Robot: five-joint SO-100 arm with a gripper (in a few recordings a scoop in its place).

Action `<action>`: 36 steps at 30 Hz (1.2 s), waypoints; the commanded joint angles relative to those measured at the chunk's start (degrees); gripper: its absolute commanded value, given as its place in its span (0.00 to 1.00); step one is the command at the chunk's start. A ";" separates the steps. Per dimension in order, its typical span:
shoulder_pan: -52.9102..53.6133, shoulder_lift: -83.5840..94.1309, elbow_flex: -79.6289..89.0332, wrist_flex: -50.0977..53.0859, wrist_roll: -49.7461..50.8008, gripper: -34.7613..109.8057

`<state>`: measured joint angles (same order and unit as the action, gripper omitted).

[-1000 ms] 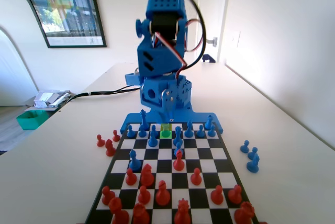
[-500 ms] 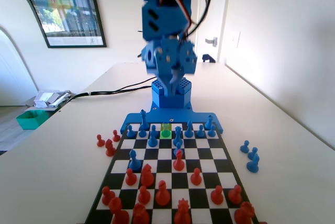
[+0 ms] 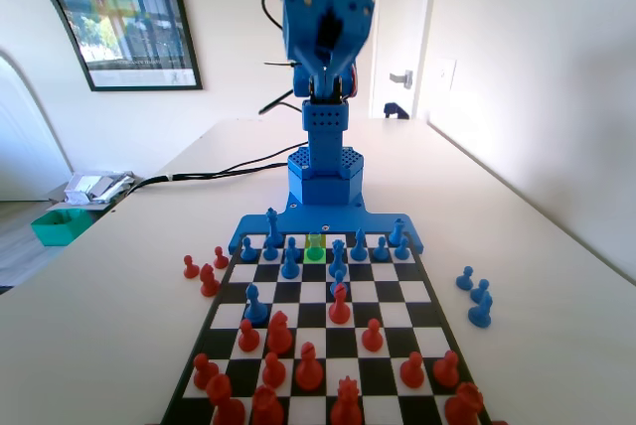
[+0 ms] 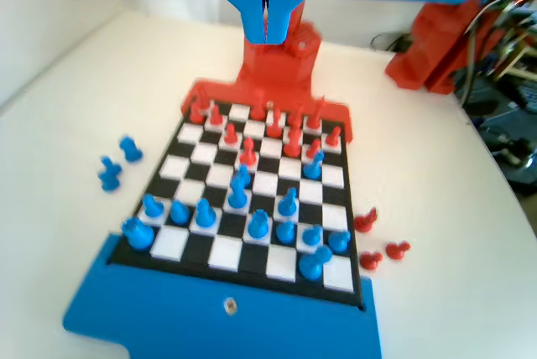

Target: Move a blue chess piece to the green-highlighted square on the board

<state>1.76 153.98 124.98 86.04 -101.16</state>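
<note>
High above the board [image 3: 318,331], your end effector [image 3: 326,56] hangs with its jaws pressed together and nothing between them, as the arm draws back. The green-highlighted square [image 3: 315,247] in the row nearest the arm is empty, and a blue chess piece [image 3: 290,264], a short pawn, stands just beside it. I can read no writing or brand anywhere.

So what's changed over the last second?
The arm has swung up from its low, folded pose over the board's far end; the gripper now hangs high above its base, fingers shut and empty. No pieces moved, and the green square is bare.
</note>
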 commanded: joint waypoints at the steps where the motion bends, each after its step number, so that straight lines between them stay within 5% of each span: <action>1: -1.32 7.38 -4.13 3.43 1.14 0.25; 36: 0.26 21.09 0.00 4.13 1.58 0.25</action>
<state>1.58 174.90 124.72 90.70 -99.32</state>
